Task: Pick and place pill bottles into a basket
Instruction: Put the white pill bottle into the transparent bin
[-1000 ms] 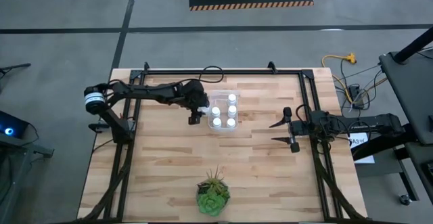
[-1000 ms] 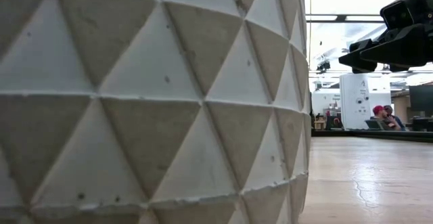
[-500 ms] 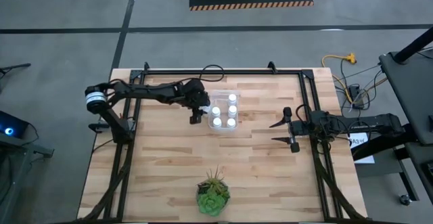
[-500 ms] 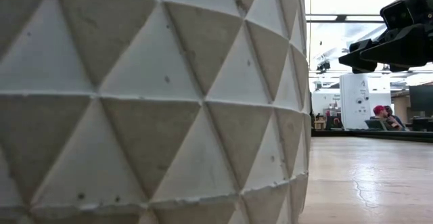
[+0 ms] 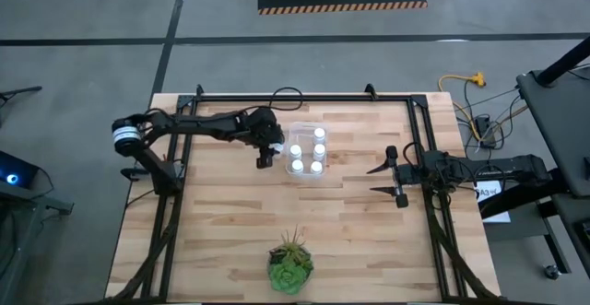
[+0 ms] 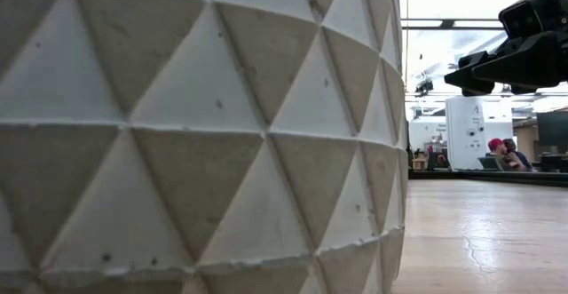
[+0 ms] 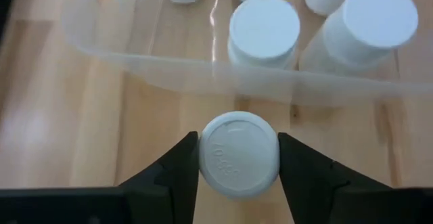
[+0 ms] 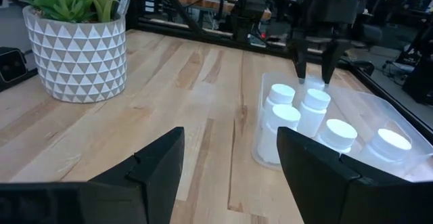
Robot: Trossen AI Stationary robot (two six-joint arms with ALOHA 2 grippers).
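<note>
We see one pill bottle [image 7: 238,154] on wooden table [image 5: 212,240], just outside clear basket [image 5: 307,151], left gripper [image 7: 238,158] fingers clasping its cap. Five more bottles [image 5: 317,149] stand in basket. Right gripper [image 5: 381,180] hangs spread and empty at table's right. Potted plant [image 5: 290,261] sits at near edge, blocking low view.

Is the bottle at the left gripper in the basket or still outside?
Outside. In the left wrist view the pill bottle stands upright on the wood between the left gripper's fingers, on the near side of the basket wall.
</note>
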